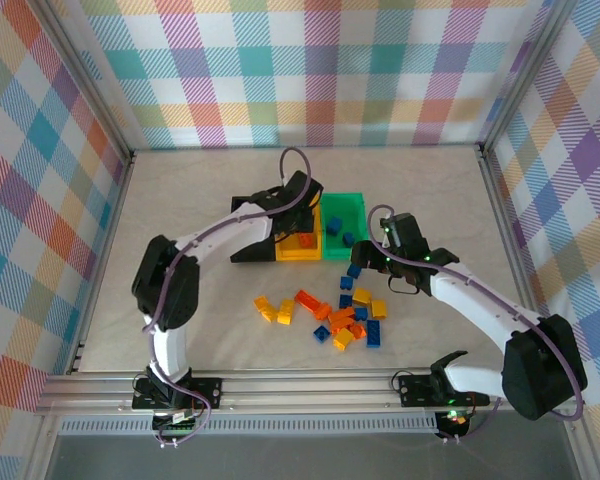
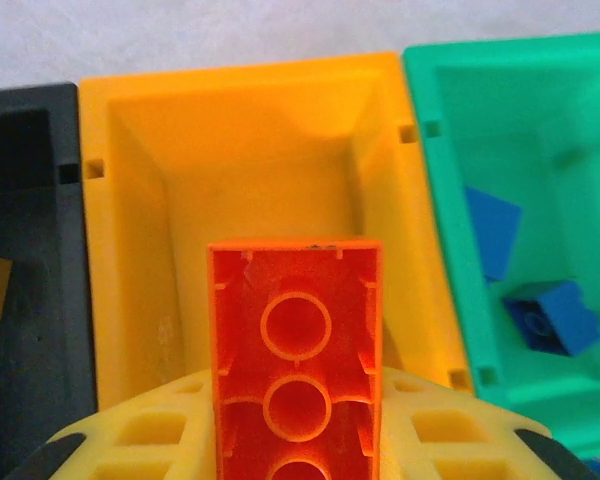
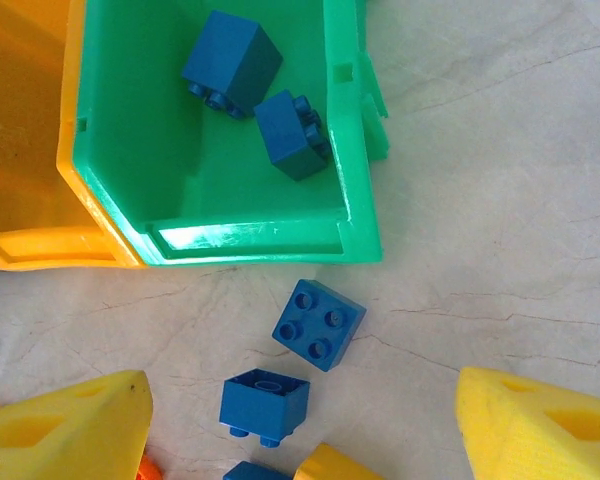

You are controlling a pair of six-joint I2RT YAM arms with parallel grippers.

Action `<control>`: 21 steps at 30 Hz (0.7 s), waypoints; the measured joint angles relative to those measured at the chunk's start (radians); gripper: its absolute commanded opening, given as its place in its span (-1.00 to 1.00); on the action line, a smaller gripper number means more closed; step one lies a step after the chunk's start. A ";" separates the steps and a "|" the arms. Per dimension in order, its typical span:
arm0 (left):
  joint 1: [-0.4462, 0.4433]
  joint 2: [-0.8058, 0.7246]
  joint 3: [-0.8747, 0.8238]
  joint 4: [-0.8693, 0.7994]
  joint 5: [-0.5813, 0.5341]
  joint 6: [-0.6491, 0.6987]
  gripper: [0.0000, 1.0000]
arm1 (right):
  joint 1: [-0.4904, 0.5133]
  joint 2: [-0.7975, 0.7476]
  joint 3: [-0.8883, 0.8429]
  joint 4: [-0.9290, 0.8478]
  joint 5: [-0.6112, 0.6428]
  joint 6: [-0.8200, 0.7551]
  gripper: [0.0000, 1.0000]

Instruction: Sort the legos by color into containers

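left gripper clamps one orange brick over the yellow bin. green bin, upper left, holds two blue bricks; right gripper gapes below.

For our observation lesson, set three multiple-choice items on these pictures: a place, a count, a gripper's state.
1. Left gripper holds the orange brick: A over the yellow-orange bin; B over the black bin; C on the table.
2. Blue bricks in the green bin: A none; B two; C five.
3. Right gripper: A shut on a brick; B open; C shut, empty.
1 A, that bin lies under the brick. 2 B, two lie inside. 3 B, fingers wide apart.
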 measured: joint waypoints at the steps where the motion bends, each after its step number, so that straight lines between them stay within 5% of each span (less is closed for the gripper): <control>1: 0.004 0.026 0.020 -0.014 0.000 -0.003 -0.15 | 0.000 -0.006 -0.001 0.000 -0.001 0.000 0.59; 4: 0.008 0.081 0.081 -0.051 0.002 -0.011 0.27 | 0.000 -0.023 -0.007 -0.001 -0.011 0.003 0.60; 13: -0.003 0.050 0.118 -0.054 0.035 -0.018 0.96 | 0.001 -0.024 -0.041 -0.026 -0.066 0.006 0.59; 21: -0.097 -0.311 -0.168 0.050 0.087 -0.063 1.00 | 0.071 0.093 -0.045 -0.016 -0.073 0.010 0.60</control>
